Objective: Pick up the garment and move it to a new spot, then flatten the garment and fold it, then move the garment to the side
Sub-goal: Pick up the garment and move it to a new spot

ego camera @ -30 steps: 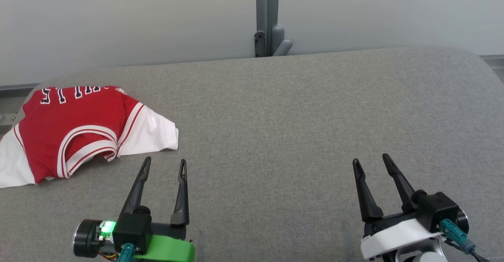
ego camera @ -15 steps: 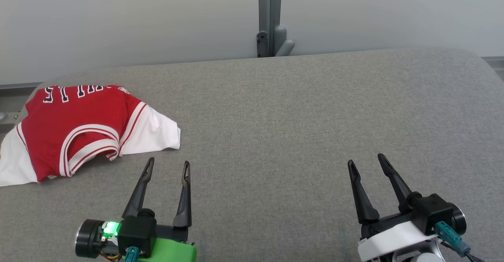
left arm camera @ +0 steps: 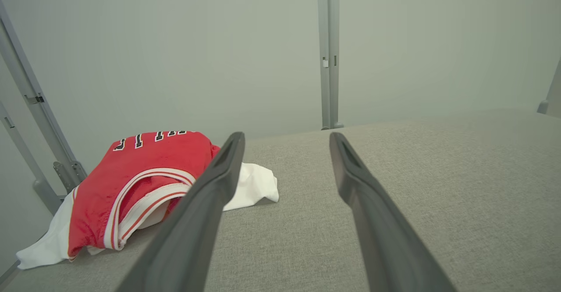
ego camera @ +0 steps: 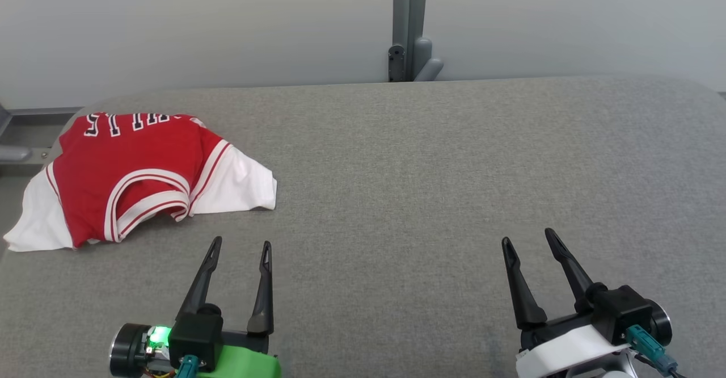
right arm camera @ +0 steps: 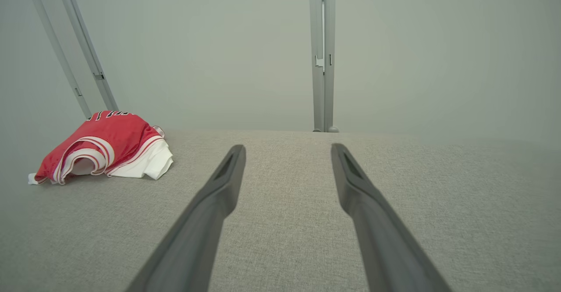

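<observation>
A pale wall (ego camera: 227, 26) runs behind the far edge of a wide grey fabric-covered bench (ego camera: 431, 156), with a grey upright post (ego camera: 409, 26) standing at about the middle of that edge.

A red basketball jersey (ego camera: 136, 168) with white sleeves and white-and-red trim lies rumpled in the bench's far left corner. Its lettered part is toward the far edge and its neck opening faces the near edge. One white sleeve reaches the left edge and may hang slightly over it; the other spreads toward the bench's middle.

The left gripper (ego camera: 241, 244) hovers near the near edge, just short of the jersey's neckline. Its two dark fingers are spread apart and hold nothing. The right gripper (ego camera: 526, 236) is also spread and empty, near the near edge on the right half, well apart from the jersey.

The pick-up looks not yet begun, and the risks come from where and how the cloth lies:

- **Slipping off:** the jersey sits at the corner, so a push or sideways drag from the left fingers could slide it off the left edge.
- **Partial grip:** a pinch at the doubled neckline may catch one layer only, so the jersey lifts bunched and is harder to flatten.
- **Snagging:** a finger could slip through the neck opening and catch.
- **Low approach:** the tips could dig into the bench fabric.
- **Crowding:** the right arm's long reach across could get in the way of the left arm.
</observation>
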{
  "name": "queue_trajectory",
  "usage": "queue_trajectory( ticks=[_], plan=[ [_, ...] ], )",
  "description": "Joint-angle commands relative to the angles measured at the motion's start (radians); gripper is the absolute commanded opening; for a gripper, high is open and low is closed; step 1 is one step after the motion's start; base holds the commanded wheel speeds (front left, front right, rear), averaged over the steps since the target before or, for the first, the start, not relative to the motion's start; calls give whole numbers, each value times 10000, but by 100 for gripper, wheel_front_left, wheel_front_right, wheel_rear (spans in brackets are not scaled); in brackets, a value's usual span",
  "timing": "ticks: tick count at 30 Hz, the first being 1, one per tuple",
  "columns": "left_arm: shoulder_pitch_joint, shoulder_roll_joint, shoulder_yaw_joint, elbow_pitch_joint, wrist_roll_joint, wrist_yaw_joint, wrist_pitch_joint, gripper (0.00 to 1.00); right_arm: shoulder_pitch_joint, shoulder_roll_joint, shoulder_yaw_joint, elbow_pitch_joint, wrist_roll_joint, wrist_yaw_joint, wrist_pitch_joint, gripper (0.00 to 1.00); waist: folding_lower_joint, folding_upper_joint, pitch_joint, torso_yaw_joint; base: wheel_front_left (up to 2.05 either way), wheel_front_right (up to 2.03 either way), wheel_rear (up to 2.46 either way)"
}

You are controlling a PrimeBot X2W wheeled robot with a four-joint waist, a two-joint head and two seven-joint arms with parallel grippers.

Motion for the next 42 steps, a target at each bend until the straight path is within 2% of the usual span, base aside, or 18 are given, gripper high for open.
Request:
queue_trajectory(
  ticks=[1,25,32,42],
  plan=[
    [108,7,42,27,-80,45,-8,100,68,-26,10,-11,32,1,-43,100,-1,0,-1,247,0,0,0],
    [165,-45,291,157,-54,267,-8,100,60,-26,265,43,185,1,-42,100,-1,0,100,2848,0,0,0],
    [205,-48,328,127,-175,338,-8,100,44,-28,302,39,165,1,-42,100,-1,0,137,3428,0,0,0],
    [164,-48,340,71,-208,402,-8,100,-79,-28,305,50,63,1,-42,100,-1,0,329,3852,0,0,0]
  ],
)
